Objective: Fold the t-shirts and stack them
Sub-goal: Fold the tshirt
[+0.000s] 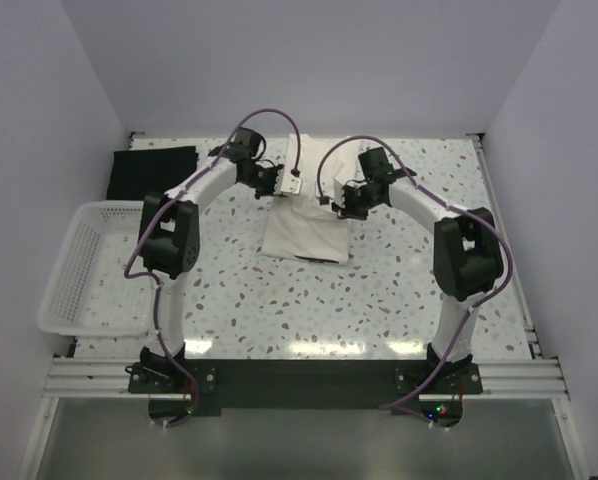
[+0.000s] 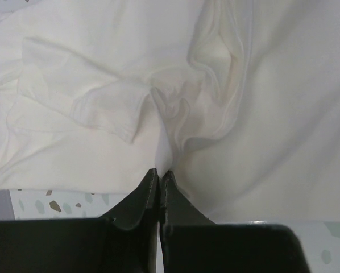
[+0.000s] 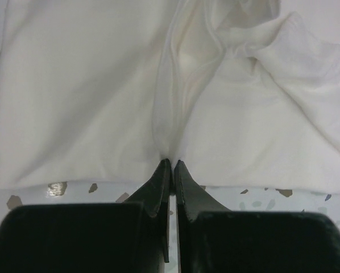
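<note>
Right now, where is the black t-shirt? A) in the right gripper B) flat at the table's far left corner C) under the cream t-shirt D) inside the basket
B: the black t-shirt lies flat at the far left corner of the table, beyond the basket and apart from the cream t-shirt.

Basket left of central shirt

A robotics lab cell: bare white walls box in a speckled table, two robot arms bolted to an aluminium rail.
</note>
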Robot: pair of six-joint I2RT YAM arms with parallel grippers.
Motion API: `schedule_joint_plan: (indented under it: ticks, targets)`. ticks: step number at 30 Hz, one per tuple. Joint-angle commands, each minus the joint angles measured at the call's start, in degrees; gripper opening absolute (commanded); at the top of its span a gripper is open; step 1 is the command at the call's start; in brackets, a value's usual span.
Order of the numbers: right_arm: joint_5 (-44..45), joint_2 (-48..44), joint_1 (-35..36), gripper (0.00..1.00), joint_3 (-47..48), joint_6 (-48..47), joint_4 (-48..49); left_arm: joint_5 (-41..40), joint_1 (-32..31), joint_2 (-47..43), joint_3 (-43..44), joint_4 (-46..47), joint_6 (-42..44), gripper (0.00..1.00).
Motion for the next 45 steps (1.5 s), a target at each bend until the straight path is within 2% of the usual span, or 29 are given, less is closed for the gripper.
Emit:
schedule_joint_plan:
  ticks: [1, 18, 20, 21, 22, 23, 24, 25, 26, 28, 30, 31, 33, 36, 40, 45]
  targets:
    - [-1.8, 2.4, -0.9, 0.00, 4.5, -0.7, 1.5, 2.1, 0.4, 1.6, 3.9, -1.2, 2.9, 0.00]
    - [-0.3, 6.8, -2.6, 0.00, 7.9, -1.9, -0.6, 0.6, 0.6, 5.0, 4.8, 3.2, 1.6, 0.00]
    - [1.1, 7.1, -2.6, 0.00, 7.7, -1.7, -0.1, -0.2, 0.6, 5.0, 4.8, 3.9, 0.8, 0.07]
    - [1.8, 7.2, -2.6, 0.10, 7.7, -1.7, 0.5, -0.7, 0.6, 5.0, 4.8, 4.8, -0.7, 0.12]
    - [2.3, 7.2, -2.6, 0.23, 7.9, -1.2, 0.6, -1.1, 0.7, 4.8, 4.9, 5.2, -1.6, 0.26]
    - [2.9, 7.1, -2.6, 0.33, 8.0, -0.6, 0.9, -1.5, 0.9, 4.4, 4.9, 5.9, -2.9, 0.32]
    - [4.3, 6.3, -2.6, 0.39, 8.2, 0.5, 2.2, -1.6, 1.6, 3.8, 5.0, 7.2, -5.9, 0.37]
    - [4.8, 5.7, -2.6, 0.39, 8.3, 1.8, 2.7, -1.7, 2.0, 3.5, 5.1, 7.7, -7.4, 0.46]
    - [5.5, 5.1, -2.6, 0.40, 8.3, 2.5, 3.0, -2.2, 2.4, 2.9, 5.2, 8.6, -9.6, 0.50]
    - [7.7, 3.3, -2.6, 0.41, 8.3, 5.7, 4.2, -2.9, 3.9, 0.9, 5.0, 12.7, -19.0, 0.60]
    - [8.2, 2.0, -2.6, 0.40, 8.9, 10.0, 2.5, -2.4, 5.6, -1.4, 4.4, 13.1, -26.8, 0.62]
    - [8.2, 0.7, -2.6, 0.40, 9.1, 11.5, 1.6, -2.6, 5.9, -2.4, 3.5, 13.4, -28.8, 0.66]
    - [6.4, -0.5, -1.9, 0.40, 9.1, 16.0, -1.9, -3.0, 6.3, -6.3, -2.2, 14.6, -33.7, 0.65]
    - [3.7, -1.7, 0.2, 0.37, 8.7, 21.3, -6.1, 0.1, 6.2, -9.8, -8.7, 12.7, -35.8, 0.62]
    - [-1.3, -0.4, 2.7, 0.32, 9.2, 35.9, -9.4, 6.3, 5.6, -9.2, -9.7, 7.0, -42.4, 0.50]
    - [-7.7, 4.7, 3.2, 0.24, 7.7, 49.1, -10.3, 13.3, 4.0, -8.7, -14.4, 7.4, -56.8, 0.40]
